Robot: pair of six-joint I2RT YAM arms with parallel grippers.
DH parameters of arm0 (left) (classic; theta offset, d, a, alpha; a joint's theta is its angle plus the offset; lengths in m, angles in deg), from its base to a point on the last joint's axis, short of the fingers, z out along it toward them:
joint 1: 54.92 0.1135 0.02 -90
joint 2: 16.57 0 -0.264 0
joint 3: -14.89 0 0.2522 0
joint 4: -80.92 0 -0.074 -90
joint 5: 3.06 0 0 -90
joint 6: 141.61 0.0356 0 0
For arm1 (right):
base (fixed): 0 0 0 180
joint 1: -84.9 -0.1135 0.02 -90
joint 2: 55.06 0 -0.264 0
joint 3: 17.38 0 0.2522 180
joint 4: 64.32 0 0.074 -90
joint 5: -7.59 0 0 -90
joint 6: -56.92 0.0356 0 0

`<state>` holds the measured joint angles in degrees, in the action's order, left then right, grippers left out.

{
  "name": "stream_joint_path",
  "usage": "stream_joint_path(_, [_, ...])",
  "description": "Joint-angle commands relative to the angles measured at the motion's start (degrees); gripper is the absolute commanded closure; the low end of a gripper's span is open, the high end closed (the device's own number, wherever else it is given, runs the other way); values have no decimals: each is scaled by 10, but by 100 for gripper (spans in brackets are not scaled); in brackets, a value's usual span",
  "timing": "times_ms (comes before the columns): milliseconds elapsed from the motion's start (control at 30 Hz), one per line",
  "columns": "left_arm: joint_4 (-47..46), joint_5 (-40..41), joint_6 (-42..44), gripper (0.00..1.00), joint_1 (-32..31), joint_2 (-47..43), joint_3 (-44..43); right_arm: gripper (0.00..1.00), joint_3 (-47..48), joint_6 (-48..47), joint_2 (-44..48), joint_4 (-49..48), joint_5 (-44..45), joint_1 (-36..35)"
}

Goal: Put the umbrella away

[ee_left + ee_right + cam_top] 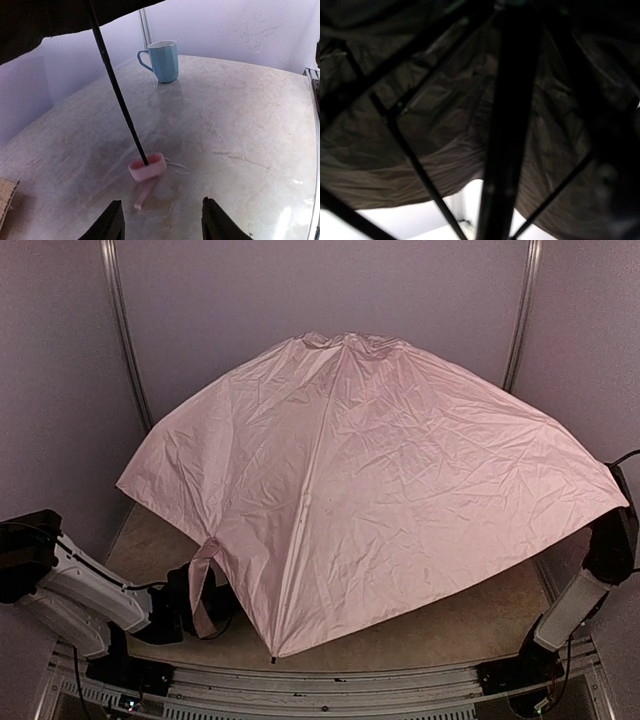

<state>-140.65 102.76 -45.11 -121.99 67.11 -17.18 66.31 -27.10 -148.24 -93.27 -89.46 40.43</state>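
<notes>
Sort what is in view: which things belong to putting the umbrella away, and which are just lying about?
Belongs to the job:
umbrella, open, with its shaft and its handle down on the table

Just lying about:
blue mug
woven tray, only a corner showing

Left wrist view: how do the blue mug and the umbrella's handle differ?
Colour: the mug is light blue; the umbrella handle is pale pink. Pose: the mug stands upright alone at the far side; the handle rests close to the camera, a black shaft rising tilted from it. Shape: the mug is tall, the handle low and oval. Both rest on the marbled table.
</notes>
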Motion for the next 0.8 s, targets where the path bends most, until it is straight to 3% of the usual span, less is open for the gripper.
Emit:
stream_joint_path(0, [11,61,-16,45,-2,-48,46,100,42,4,27,-73,34,31])
stream_joint_path(133, [5,118,-74,24,39,-101,85,100,52,-22,53,-71,33,47])
stream_joint_path(267, [88,222,-191,15,122,-168,97,100,46,-44,84,-65,31,53])
stream_joint_path(367, [214,252,-278,13,219,-239,81,100,43,-57,101,-46,8,54])
stream_joint_path(500, [356,207,-364,14,367,-344,61,100,38,-62,113,-20,-20,54])
stream_joint_path(633, [409,185,-361,19,450,-439,38,100,25,-52,104,-2,-48,50])
stream_joint_path(767, [465,196,-306,19,473,-474,-34,100,55,-64,76,22,-71,28])
